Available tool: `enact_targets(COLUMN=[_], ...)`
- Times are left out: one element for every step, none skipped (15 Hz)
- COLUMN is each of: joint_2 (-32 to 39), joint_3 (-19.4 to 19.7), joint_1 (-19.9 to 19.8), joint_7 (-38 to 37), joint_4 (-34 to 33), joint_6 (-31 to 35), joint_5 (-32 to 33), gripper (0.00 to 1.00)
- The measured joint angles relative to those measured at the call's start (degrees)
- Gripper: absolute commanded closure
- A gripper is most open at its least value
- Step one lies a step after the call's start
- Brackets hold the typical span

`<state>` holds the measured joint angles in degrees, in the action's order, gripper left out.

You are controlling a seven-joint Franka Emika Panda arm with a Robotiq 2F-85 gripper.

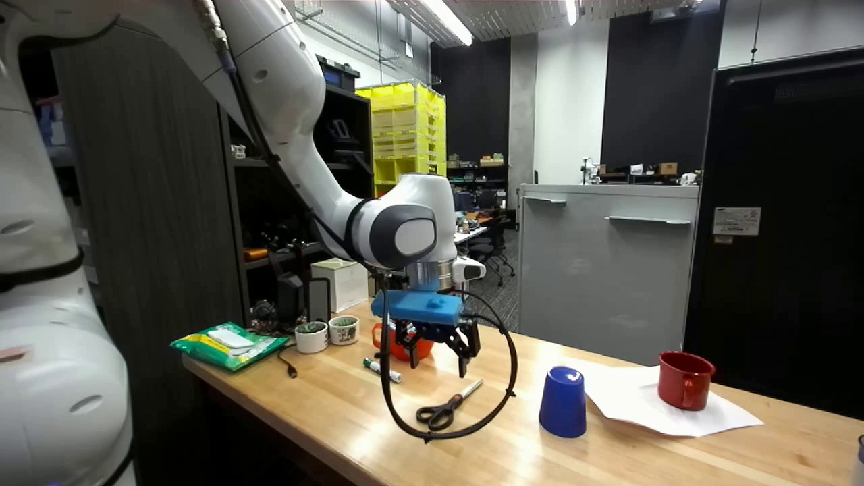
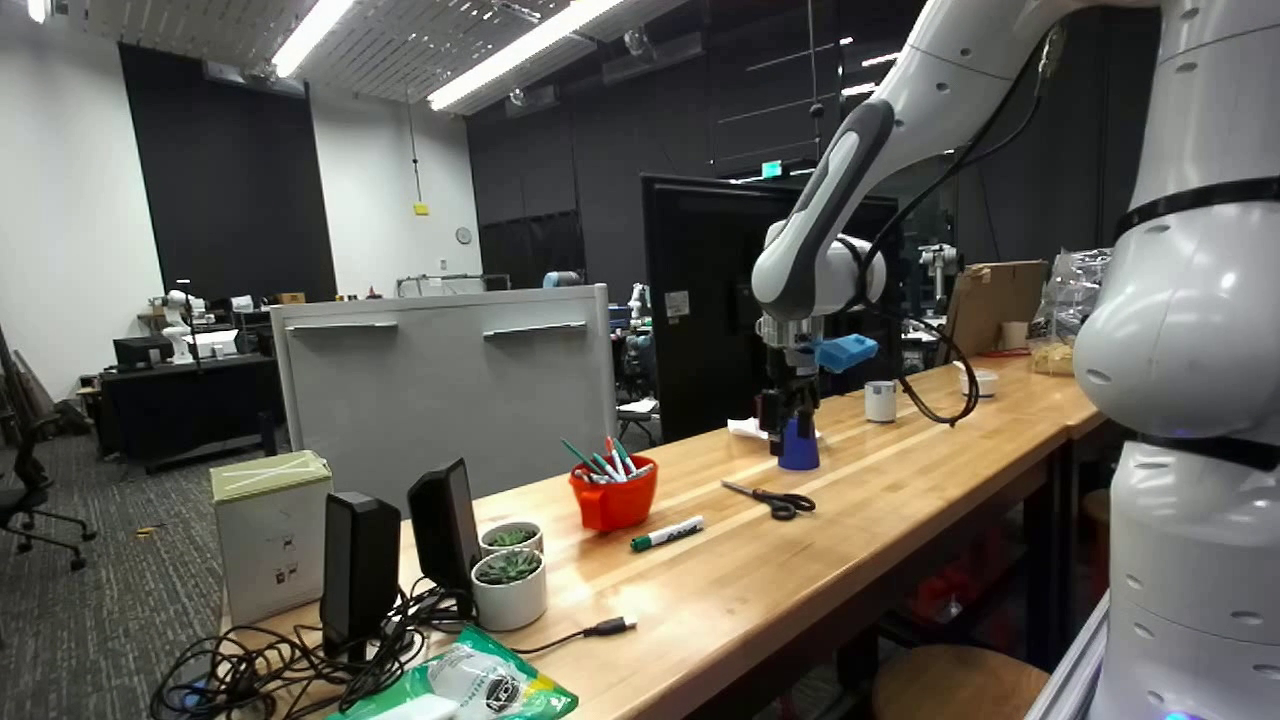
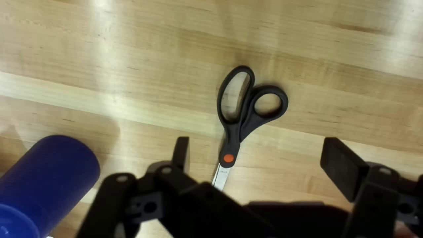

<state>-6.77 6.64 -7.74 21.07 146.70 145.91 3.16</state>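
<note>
My gripper (image 3: 256, 148) stands open above the wooden table, with nothing between its fingers. Below it lies a pair of scissors (image 3: 231, 140) with black handles, an orange pivot and silver blades. In the wrist view its blade tips are hidden behind the gripper's linkage. A blue cup (image 3: 53, 178) stands beside the scissors, slightly narrower at the top. In an exterior view the gripper (image 1: 439, 370) hangs between the scissors (image 1: 451, 403) and an orange-red cup (image 1: 424, 349). Another exterior view shows that the orange-red cup (image 2: 612, 500) holds several markers; a loose green-and-white marker (image 2: 667, 534) lies nearby.
A red mug (image 1: 685, 381) sits on white paper (image 1: 628, 398) past the blue cup. Two potted succulents (image 2: 510, 595), black speakers (image 2: 358, 570), tangled cables and a green packet (image 1: 229, 345) occupy one table end. A black cable loop (image 1: 516, 364) hangs around the gripper.
</note>
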Motion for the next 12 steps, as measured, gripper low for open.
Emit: enact_targets(joint_2=[-0.76,-1.55,-2.35,-3.17,-4.02,-4.9,-5.75,-6.57,-7.37,-8.11,-8.72,-9.23], joint_3=[-0.03,-0.09,-0.16,-0.24,-0.35,-0.45,-0.53,-0.61,-0.65,-0.72,-0.82,-0.89], joint_1=[0.23,0.48,0.7,0.92,1.11,1.29,1.44,1.52,1.63,1.69,1.73,1.74], joint_7=[-0.92,-1.8,-2.69,-3.53,-4.25,-4.94,-5.5,-6.0,-6.4,-6.75,-6.89,-6.96], joint_4=[-0.14,-0.39,-0.68,-0.98,-1.28,-1.55,-1.8,-2.04,-2.21,-2.38,-2.63,-2.82], joint_6=[-1.47,-3.2,-5.04,-6.72,-8.15,-9.36,-10.4,-11.34,-12.09,-12.84,-13.79,-14.5], joint_5=[0.0,0.0,0.0,0.0,0.0,0.0,0.0,0.0,0.0,0.03,0.05,0.05], gripper=[0.0,0.0,0.0,0.0,0.0,0.0,0.0,0.0,0.0,0.0,0.0,0.0])
